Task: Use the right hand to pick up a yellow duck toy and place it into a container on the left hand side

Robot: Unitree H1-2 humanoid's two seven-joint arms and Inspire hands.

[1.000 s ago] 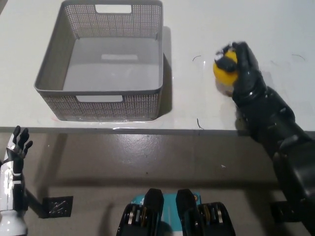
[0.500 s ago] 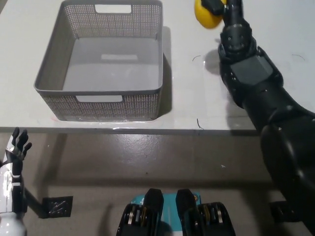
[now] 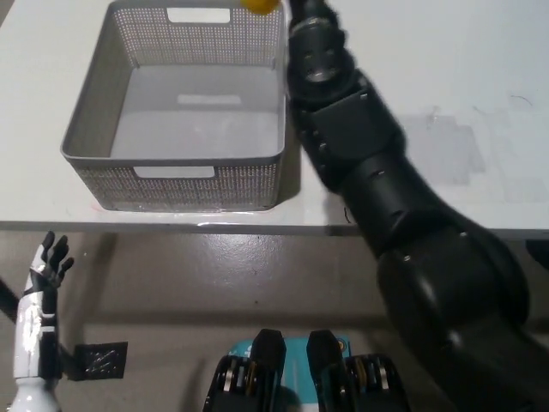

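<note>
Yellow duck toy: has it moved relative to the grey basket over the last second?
Yes. The yellow duck toy has moved from the table right of the grey basket to the basket's far right corner, at the picture's top edge, carried by the black right arm.

Legible text, labels, brands, numbers, signs: none found. Grey mesh basket (image 3: 176,184): walls and handle cut-outs unmarked. White worktop (image 3: 446,103): only faint scuff marks, no lettering. Black arm (image 3: 369,189): casing plain. Dark patterned patch on floor (image 3: 101,360): possibly a printed marker, too small and blurred to read.
</note>
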